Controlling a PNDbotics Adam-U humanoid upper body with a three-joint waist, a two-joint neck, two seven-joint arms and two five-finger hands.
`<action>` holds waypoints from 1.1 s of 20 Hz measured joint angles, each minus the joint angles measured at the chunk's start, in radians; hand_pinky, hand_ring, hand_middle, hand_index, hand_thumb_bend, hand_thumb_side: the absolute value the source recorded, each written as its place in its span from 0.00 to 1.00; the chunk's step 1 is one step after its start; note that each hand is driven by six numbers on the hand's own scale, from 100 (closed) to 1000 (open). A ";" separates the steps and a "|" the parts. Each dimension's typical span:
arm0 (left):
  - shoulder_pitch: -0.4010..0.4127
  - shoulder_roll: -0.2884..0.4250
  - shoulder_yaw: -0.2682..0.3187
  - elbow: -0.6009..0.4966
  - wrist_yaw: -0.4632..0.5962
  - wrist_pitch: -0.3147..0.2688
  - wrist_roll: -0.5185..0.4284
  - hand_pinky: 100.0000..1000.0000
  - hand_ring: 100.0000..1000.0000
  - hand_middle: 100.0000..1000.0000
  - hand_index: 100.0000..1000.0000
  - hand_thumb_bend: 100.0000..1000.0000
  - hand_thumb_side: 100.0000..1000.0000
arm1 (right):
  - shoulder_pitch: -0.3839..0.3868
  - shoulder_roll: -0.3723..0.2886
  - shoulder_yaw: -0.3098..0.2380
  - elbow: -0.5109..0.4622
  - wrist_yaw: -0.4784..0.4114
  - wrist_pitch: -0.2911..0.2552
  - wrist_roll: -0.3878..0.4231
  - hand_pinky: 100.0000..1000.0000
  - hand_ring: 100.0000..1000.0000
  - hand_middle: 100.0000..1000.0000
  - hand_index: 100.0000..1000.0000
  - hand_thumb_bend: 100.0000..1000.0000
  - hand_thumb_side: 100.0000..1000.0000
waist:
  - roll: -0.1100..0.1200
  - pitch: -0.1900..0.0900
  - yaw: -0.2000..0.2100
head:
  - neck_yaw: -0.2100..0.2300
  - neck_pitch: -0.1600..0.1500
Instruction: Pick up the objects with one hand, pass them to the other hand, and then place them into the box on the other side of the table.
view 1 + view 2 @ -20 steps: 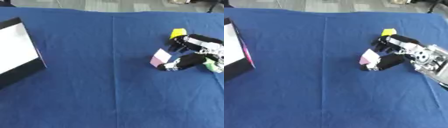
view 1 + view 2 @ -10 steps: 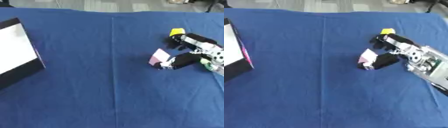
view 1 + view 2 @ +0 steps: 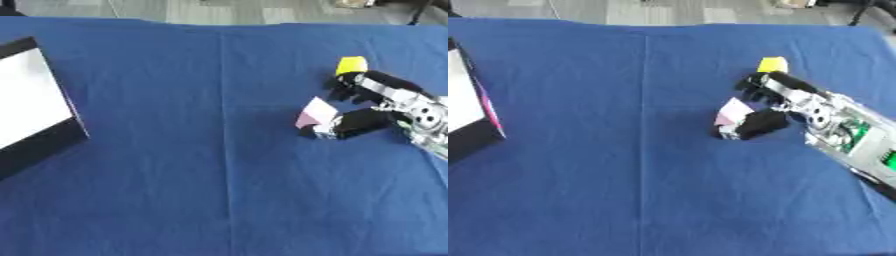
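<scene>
Pink-white packet (image 3: 315,113) tilted, upper corner pointing far-left; right hand (image 3: 378,107) fingers wide open, beside it; yellow object (image 3: 352,64) behind

Bench (image 3: 201,190) covered edge to edge in a blue cloth (image 3: 175,100), a straight fold crease running down it just left of centre, faint wrinkles elsewhere. Grey floor (image 3: 227,10) shows past the far edge. At the left edge a box (image 3: 31,110) sits on the cloth: black frame, white inside, a pink strip visible on its side in the right eye view. On the right side a small yellow block (image 3: 352,64) lies on the cloth. Just nearer, a pink-and-white block (image 3: 315,113) sits tilted; whether it touches the cloth cannot be told. The two blocks are near each other, well apart from the box.
</scene>
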State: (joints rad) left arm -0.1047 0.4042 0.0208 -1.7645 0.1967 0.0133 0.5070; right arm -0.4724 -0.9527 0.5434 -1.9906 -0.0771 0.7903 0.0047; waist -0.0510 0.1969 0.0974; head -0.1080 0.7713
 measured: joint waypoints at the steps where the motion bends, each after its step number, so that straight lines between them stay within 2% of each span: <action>1: 0.000 0.000 0.000 0.000 0.000 0.000 0.000 0.86 0.70 0.76 0.84 0.09 0.96 | 0.003 0.002 0.000 0.000 0.003 0.004 -0.003 0.85 0.83 0.71 0.85 0.56 0.29 | 0.000 0.000 0.000 | 0.000 0.000; 15: 0.003 0.000 0.000 0.000 0.000 0.000 0.000 0.86 0.70 0.76 0.84 0.09 0.96 | 0.020 0.033 -0.011 0.000 0.081 0.040 -0.038 0.86 0.84 0.72 0.85 0.58 0.28 | 0.000 0.000 -0.002 | 0.003 0.000; 22: 0.004 -0.001 0.000 0.000 0.000 0.001 -0.001 0.86 0.71 0.76 0.84 0.09 0.96 | 0.024 0.049 -0.011 0.000 0.087 0.053 -0.035 0.86 0.84 0.72 0.85 0.56 0.29 | 0.000 0.000 -0.002 | 0.007 0.000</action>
State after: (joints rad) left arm -0.1007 0.4037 0.0209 -1.7648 0.1967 0.0143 0.5063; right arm -0.4480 -0.9036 0.5321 -1.9906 0.0096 0.8432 -0.0300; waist -0.0510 0.1969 0.0957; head -0.1014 0.7713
